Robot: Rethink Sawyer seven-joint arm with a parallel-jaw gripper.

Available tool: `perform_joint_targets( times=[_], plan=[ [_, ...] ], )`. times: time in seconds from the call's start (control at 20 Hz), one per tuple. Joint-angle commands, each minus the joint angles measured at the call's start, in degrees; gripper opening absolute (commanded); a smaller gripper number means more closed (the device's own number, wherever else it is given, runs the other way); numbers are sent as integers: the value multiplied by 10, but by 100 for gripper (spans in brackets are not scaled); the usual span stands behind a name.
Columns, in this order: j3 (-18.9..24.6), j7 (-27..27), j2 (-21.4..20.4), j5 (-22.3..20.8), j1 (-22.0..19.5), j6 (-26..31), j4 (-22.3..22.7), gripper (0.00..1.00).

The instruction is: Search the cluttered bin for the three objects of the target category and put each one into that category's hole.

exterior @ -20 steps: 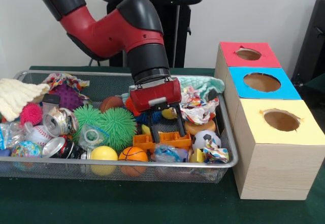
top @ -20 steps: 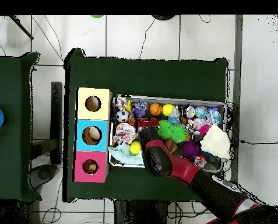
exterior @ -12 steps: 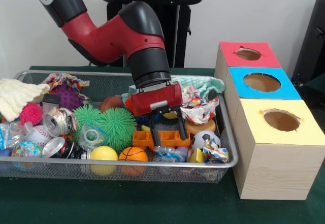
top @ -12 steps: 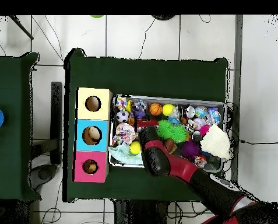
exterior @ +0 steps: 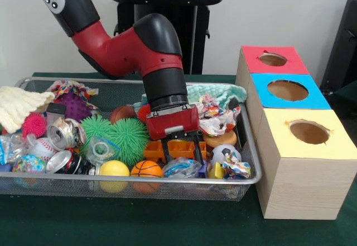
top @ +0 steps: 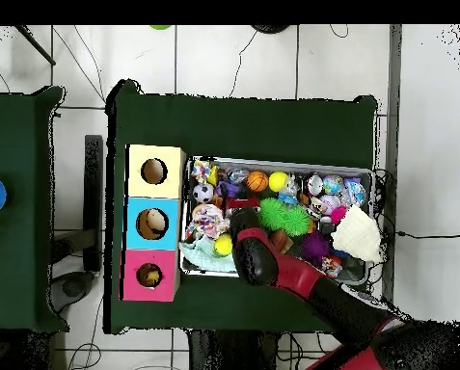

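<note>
My gripper is low inside the wire bin, right of its middle. The red gripper body sits just above an orange plastic block, and the two black fingers stand apart across the block's front, open. In the overhead view the arm covers the gripper. Around it lie an orange basketball, a yellow ball, a soccer ball, green spiky balls, crumpled printed paper and crushed cans.
Three boxes with round holes stand right of the bin: red, blue, yellow. A white knit cloth hangs over the bin's left end, and a teal cloth lies at its back right.
The gripper has come down, so its fingers now reach lower over the orange block. The small things in front of the block have shifted a little.
</note>
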Motion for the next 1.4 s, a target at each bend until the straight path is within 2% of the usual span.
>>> perform_joint_targets(
  times=[0.05, 0.15, 0.35, 0.55, 0.8, 1.0, 1.3, 1.4],
  plan=[
    [-113, 100, 2, 115, 48, 144, -77, 100],
    [-127, 96, -3, 135, 57, 166, -73, 100],
    [-193, 76, -31, 227, 117, 268, -68, 100],
    [-229, 69, -42, 276, 147, 315, -59, 100],
    [-337, 85, -50, 356, 236, 487, -78, 100],
    [-403, 120, -49, 360, 282, 607, -94, 100],
    [-441, 150, -45, 334, 301, 708, -111, 100],
    [-441, 148, -48, 323, 295, 720, -108, 100]
  ],
)
